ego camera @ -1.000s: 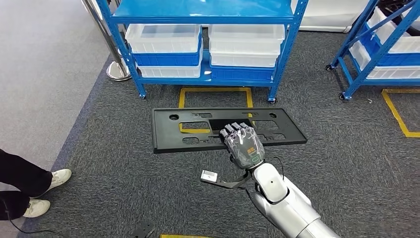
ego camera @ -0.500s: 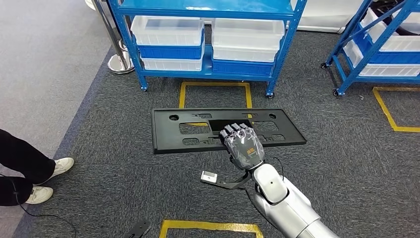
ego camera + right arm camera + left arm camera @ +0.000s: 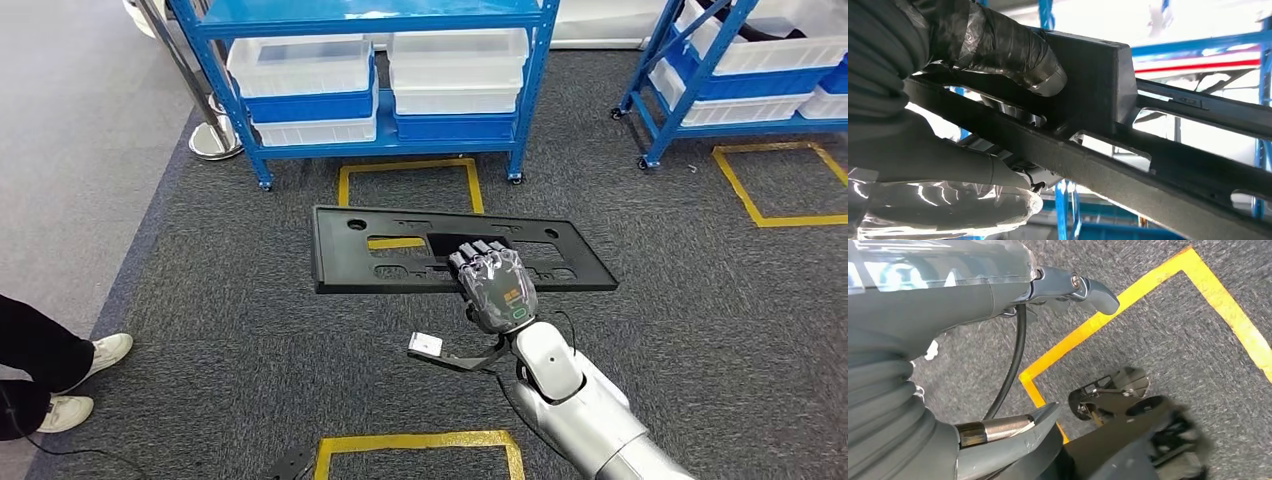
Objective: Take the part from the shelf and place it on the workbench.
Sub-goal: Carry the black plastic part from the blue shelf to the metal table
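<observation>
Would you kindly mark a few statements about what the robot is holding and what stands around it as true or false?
1. The right hand grips a long black panel. True.
2. The panel is solid, without openings. False: it has several cut-outs, and the carpet shows through them.
3. White bins sit on the blue shelf ahead. True.
4. The left hand also holds the panel. False: it holds nothing and hangs over the carpet near yellow floor tape.
5. A person's white shoes show at the left of the head view. True.
</observation>
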Controlling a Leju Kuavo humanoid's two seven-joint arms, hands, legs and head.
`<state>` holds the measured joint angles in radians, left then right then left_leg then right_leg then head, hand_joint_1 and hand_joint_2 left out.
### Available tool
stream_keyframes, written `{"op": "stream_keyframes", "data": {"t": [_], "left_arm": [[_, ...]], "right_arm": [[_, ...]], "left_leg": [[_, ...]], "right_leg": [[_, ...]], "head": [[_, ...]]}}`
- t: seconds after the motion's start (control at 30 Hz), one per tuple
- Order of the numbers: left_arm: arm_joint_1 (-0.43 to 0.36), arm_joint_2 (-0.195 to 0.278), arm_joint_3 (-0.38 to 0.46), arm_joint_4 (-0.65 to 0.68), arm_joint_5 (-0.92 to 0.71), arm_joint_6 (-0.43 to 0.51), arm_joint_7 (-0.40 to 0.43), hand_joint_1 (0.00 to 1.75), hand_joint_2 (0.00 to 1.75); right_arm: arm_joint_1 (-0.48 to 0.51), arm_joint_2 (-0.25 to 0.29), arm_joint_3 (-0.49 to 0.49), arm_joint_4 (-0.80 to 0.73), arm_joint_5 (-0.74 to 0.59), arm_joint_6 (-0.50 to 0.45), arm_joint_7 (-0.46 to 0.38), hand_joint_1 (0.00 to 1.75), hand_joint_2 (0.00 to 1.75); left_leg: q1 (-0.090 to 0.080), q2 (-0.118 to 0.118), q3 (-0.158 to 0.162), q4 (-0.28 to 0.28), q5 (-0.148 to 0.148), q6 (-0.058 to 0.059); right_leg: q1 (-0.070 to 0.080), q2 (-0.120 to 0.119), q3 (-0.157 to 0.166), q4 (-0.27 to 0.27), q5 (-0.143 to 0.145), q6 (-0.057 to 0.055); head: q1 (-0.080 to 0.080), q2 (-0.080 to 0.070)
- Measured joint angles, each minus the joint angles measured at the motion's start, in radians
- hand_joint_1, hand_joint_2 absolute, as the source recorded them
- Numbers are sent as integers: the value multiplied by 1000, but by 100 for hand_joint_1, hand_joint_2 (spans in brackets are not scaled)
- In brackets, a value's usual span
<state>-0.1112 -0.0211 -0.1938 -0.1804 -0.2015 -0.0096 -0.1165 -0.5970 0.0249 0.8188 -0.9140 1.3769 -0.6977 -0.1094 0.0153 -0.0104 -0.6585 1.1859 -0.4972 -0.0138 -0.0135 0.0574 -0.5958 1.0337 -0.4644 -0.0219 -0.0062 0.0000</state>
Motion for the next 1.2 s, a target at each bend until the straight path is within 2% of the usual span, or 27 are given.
{"op": "stream_keyframes", "data": {"t": [0.07,0.1,0.13,0.17,0.2,0.23,0.27,0.3,0.33,0.37,0.4,0.43,0.47,0.5,0.57,0.63,0.7,0.77,0.83,0.87,0.9,0.93,0.97,1.0,1.07,1.13,1.2], "left_arm": [[-2,1,0,0,-6,-5,0,0,175],[-2,1,0,0,-9,-8,0,0,175],[-2,1,0,0,-12,-10,1,0,175],[-3,1,0,0,-15,-12,1,0,175],[-5,0,0,0,-17,-12,2,0,175],[-8,-1,0,0,-19,-12,2,0,175],[-10,-2,0,0,-21,-12,2,0,175],[-12,-2,0,0,-22,-12,3,0,175],[-13,-2,0,0,-23,-12,3,0,175],[-13,-2,0,0,-24,-12,4,0,175],[-13,-2,0,0,-25,-13,4,0,175],[-14,-2,0,0,-26,-13,4,0,175],[-15,-2,0,0,-27,-14,5,0,175],[-16,-3,0,0,-27,-14,5,0,175],[-18,-3,0,0,-28,-15,5,0,175],[-20,-3,0,0,-28,-15,5,0,175],[-23,-3,0,0,-28,-17,6,0,175],[-26,-3,0,0,-29,-20,6,0,175],[-25,-3,0,0,-30,-25,5,0,175],[-23,-3,0,0,-31,-27,5,0,175],[-21,-3,0,0,-32,-28,5,0,175],[-20,-3,0,0,-32,-28,5,0,175],[-19,-2,0,0,-33,-29,5,0,175],[-20,-2,0,0,-33,-29,4,0,175],[-19,1,0,0,-36,-29,4,0,175],[-19,3,0,0,-41,-30,4,0,175],[-20,3,0,0,-44,-30,5,0,175]], "right_arm": [[-30,0,0,-8,10,9,2,175,175],[-47,0,0,-15,15,17,4,175,175],[-63,-1,0,-22,19,26,6,175,175],[-78,-2,0,-30,23,37,8,175,175],[-90,-3,-1,-38,25,47,10,175,175],[-103,-6,-2,-45,28,57,11,175,175],[-116,-8,-3,-51,31,64,12,175,175],[-129,-10,-4,-57,33,70,13,175,175],[-141,-10,-4,-62,35,75,13,175,175],[-149,-11,-4,-65,36,78,14,175,175],[-154,-12,-5,-67,37,81,14,175,175],[-156,-13,-5,-68,37,82,15,175,175],[-158,-15,-5,-68,38,83,15,175,175],[-162,-16,-6,-69,38,84,17,175,175],[-176,-17,-6,-72,40,84,19,175,175],[-191,-18,-6,-76,41,85,22,175,175],[-198,-22,-8,-77,41,88,25,175,175],[-205,-27,-11,-76,41,93,27,175,175],[-213,-28,-14,-76,41,97,29,175,175],[-215,-29,-14,-76,40,97,29,175,175],[-215,-30,-14,-75,39,98,29,175,175],[-215,-31,-14,-74,38,99,29,175,175],[-214,-32,-15,-73,35,98,29,175,175],[-213,-33,-16,-72,32,97,30,175,175],[-211,-34,-20,-71,25,94,31,175,175],[-206,-35,-23,-69,19,90,33,175,175],[-195,-39,-29,-65,17,87,36,175,175]], "left_leg": [[3,-49,74,-118,26,6],[4,-66,89,-147,26,7],[3,-69,93,-155,23,9],[3,-58,92,-161,25,12],[3,-43,91,-166,29,17],[5,-29,91,-171,34,25],[6,-15,90,-176,38,34],[5,-2,88,-177,41,40],[3,11,85,-177,42,44],[2,24,81,-175,43,45],[1,37,79,-173,43,46],[0,50,77,-170,43,46],[0,62,75,-167,42,45],[0,73,75,-165,41,44],[-6,94,72,-159,38,38],[-12,113,70,-156,38,30],[-11,123,69,-154,36,19],[-7,86,54,-118,5,8],[-4,36,10,-12,-61,2],[-3,26,-18,54,-90,0],[-3,22,-38,103,-105,-1],[-3,20,-43,119,-101,0],[-3,17,-31,98,-78,2],[-3,9,-3,41,-42,5],[0,-41,56,-84,12,14],[-1,-75,81,-142,20,20],[-1,-57,84,-156,24,27]], "right_leg": [[-3,21,-13,5,6,10],[-5,31,-19,7,11,17],[-6,43,-25,6,17,26],[-7,54,-29,4,23,34],[-6,52,-33,7,23,41],[-4,33,-42,20,13,45],[-2,8,-58,52,-8,48],[-1,-22,-81,101,-39,49],[0,-41,-112,167,-72,51],[-1,-48,-139,229,-97,52],[-1,-51,-155,270,-106,54],[-1,-53,-153,277,-98,54],[0,-57,-131,242,-72,53],[0,-68,-93,178,-39,51],[9,-102,-29,54,-1,42],[16,-111,-15,12,2,31],[15,-89,-20,8,10,18],[9,-71,-23,2,19,5],[6,-52,-28,0,25,-4],[6,-41,-31,1,27,-6],[7,-28,-33,2,28,-6],[8,-14,-34,4,30,-5],[8,-1,-35,6,30,-5],[7,13,-36,8,31,-4],[5,37,-41,13,33,1],[0,62,-54,14,41,15],[-4,84,-63,9,50,32]], "head": [[0,0],[0,0],[0,0],[-1,0],[-1,0],[1,0],[3,0],[5,0],[8,0],[8,0],[8,0],[8,0],[8,0],[8,0],[8,0],[6,0],[6,0],[6,0],[5,0],[4,0],[5,0],[5,0],[5,0],[5,0],[6,0],[5,0],[3,0]]}}
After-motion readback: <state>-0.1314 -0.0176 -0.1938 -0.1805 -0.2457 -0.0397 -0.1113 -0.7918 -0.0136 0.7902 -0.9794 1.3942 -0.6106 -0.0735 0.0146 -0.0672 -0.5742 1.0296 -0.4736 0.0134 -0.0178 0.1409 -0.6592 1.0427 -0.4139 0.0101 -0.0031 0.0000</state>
